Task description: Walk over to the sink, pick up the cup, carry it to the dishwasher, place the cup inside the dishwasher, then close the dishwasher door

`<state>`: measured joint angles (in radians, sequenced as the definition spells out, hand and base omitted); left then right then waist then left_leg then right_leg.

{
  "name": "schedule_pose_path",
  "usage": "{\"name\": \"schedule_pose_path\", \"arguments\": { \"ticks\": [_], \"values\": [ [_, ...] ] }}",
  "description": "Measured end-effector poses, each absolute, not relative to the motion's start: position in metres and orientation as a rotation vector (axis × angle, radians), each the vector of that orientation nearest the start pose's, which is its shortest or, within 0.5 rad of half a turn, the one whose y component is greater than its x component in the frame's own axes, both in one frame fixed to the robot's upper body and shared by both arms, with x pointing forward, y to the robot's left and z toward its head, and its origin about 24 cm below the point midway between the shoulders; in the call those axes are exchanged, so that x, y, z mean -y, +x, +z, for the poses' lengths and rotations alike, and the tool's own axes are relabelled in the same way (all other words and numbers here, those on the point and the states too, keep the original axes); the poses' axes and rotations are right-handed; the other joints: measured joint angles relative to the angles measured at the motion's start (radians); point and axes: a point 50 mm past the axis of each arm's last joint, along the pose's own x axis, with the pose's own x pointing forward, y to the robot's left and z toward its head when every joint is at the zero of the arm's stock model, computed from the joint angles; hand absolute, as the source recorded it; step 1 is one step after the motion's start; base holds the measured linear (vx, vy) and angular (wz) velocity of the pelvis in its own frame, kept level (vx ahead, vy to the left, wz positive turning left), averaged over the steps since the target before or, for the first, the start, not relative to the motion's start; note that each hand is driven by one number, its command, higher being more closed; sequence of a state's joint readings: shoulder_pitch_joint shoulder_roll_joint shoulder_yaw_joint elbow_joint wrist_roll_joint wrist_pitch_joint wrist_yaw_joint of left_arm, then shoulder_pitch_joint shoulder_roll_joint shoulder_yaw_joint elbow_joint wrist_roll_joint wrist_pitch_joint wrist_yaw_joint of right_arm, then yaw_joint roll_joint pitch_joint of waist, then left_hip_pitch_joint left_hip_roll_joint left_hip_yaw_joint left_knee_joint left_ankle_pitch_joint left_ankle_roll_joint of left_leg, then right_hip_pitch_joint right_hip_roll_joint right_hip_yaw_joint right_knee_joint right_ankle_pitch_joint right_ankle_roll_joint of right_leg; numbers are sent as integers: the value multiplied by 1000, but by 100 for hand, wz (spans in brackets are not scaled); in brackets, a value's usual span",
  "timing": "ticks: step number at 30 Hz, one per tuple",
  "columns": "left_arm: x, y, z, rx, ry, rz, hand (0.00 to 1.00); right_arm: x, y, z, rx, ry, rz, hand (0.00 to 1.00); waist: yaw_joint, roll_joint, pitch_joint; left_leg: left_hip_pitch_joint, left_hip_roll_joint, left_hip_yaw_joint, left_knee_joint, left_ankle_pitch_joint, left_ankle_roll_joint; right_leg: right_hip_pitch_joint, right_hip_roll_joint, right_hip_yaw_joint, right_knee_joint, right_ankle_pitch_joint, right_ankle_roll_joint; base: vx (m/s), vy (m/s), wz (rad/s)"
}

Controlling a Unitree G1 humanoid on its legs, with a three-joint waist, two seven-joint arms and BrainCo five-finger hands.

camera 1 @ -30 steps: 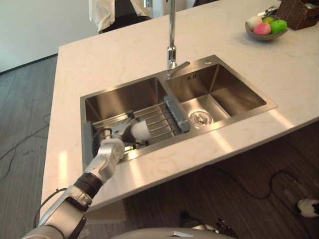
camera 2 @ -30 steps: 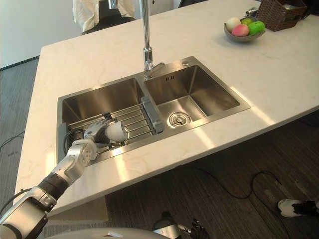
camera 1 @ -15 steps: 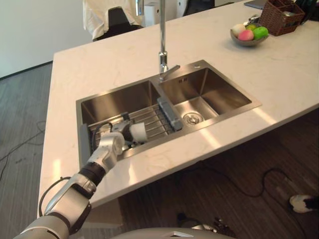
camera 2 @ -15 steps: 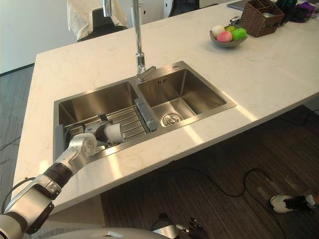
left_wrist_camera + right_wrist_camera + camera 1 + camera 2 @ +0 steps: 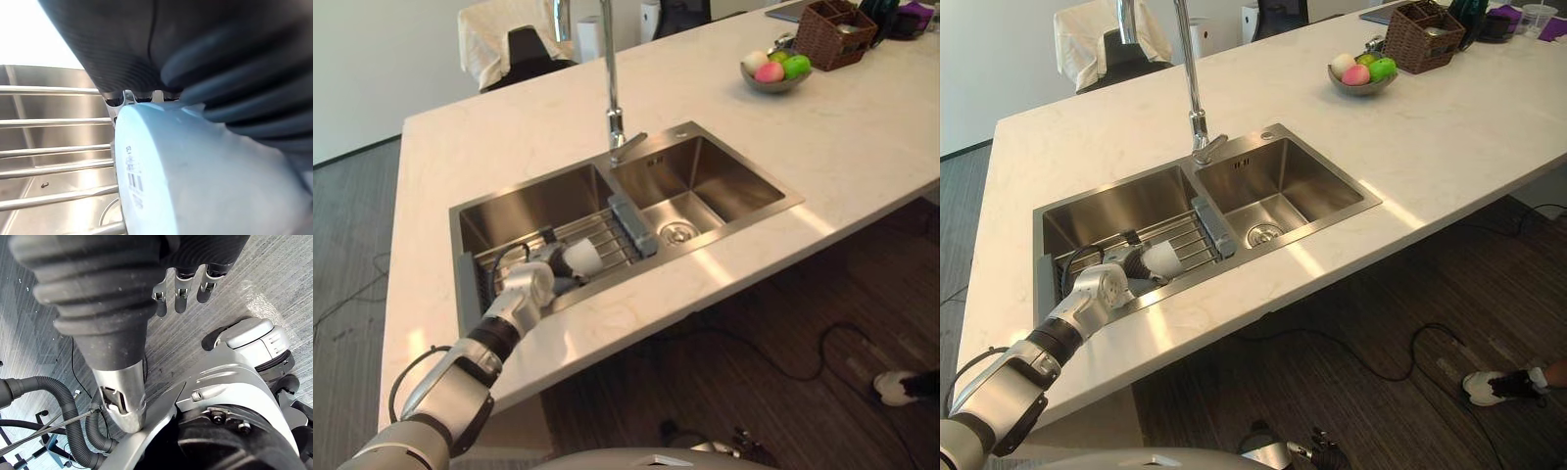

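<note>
A white cup [image 5: 579, 257] lies on its side on the wire rack [image 5: 612, 238] in the left basin of the steel sink [image 5: 524, 201]. My left hand [image 5: 532, 282] reaches down over the counter edge into that basin and sits right at the cup's rim. In the left wrist view the cup [image 5: 195, 171] lies close against the hand's dark cover [image 5: 195, 44], its base pointing away over the rack bars. My right hand [image 5: 181, 293] hangs low over the grey floor, fingers straight and holding nothing.
A tall faucet [image 5: 610, 78] rises between the two basins. On the marble counter [image 5: 862, 137] at the far right stand a fruit bowl [image 5: 773, 70] and a wicker basket [image 5: 829, 34]. A cloth-draped chair [image 5: 509, 44] stands behind the counter. A person's shoe [image 5: 901, 387] is on the floor at the right.
The whole picture has shifted, so the camera has moved. My left hand stays at the cup on the rack in the left basin.
</note>
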<state>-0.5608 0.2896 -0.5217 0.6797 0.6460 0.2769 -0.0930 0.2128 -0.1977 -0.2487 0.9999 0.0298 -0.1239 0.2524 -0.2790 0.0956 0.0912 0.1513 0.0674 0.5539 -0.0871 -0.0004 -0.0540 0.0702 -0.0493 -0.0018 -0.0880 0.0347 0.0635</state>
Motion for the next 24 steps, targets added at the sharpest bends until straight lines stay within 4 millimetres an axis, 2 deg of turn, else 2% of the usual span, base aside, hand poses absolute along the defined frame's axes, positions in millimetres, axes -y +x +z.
{"name": "schedule_pose_path", "arguments": {
  "ticks": [15, 19, 24],
  "values": [
    [-135, 333, 5, -255, 1066, -332, 100, 253, 59, -149, -1044, 43, -140, 0, 14, -1, 0, 9, 1, -9, 0, -2, -4, 14, 0, -13, 0, -4, -4, 0, -6, 2],
    [-128, 331, 16, -141, 897, -294, 100, 254, 56, -150, -1055, 42, -142, 0, 26, -5, -1, 4, -2, -33, 0, 3, 4, 18, -5, -35, 1, -6, -3, 15, -23, 13],
    [-112, 316, 25, -38, 617, -289, 100, 250, 55, -152, -1063, 48, -145, 0, 35, -23, -3, 2, -9, -59, 0, -1, 5, 27, -12, -100, 6, -5, -7, 31, -21, 15]
  ]
}}
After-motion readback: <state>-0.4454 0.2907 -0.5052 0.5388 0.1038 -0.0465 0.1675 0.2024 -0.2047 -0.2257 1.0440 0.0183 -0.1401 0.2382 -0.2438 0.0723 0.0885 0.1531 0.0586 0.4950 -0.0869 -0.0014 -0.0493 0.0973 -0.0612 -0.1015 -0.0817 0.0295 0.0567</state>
